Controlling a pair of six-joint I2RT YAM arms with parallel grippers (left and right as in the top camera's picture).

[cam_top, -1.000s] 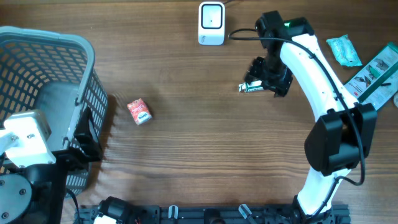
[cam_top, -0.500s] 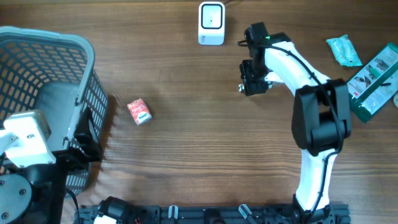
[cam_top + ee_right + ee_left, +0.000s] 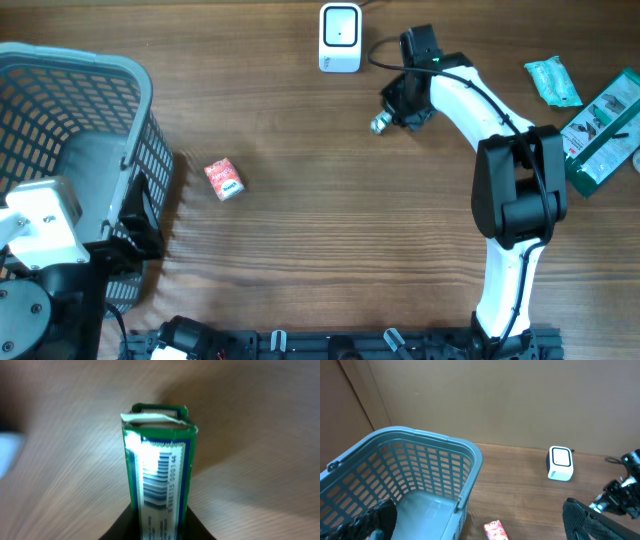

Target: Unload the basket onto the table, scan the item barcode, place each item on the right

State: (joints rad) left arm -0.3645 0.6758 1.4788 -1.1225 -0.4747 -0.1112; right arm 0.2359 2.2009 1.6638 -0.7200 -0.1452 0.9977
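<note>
The item is a narrow green-and-blue box (image 3: 160, 467) with its barcode (image 3: 161, 480) facing the right wrist camera. My right gripper (image 3: 159, 527) is shut on the box's lower end, a dark finger on each side. From overhead, the right gripper (image 3: 398, 108) holds the box (image 3: 380, 123) just right of and below the white scanner (image 3: 340, 38). In the left wrist view the scanner (image 3: 560, 463) stands at the far edge of the table. My left gripper (image 3: 479, 512) is open with nothing in it, beside the basket.
A blue-grey mesh basket (image 3: 95, 68) fills the left side, and a small red carton (image 3: 224, 179) lies to its right. A teal packet (image 3: 552, 81) and a long green package (image 3: 603, 128) lie at the right edge. A cable runs along the right arm.
My right gripper has shut on the green box and carried it to the left, nearer the scanner, with the wrist turned. The left arm has not moved.
</note>
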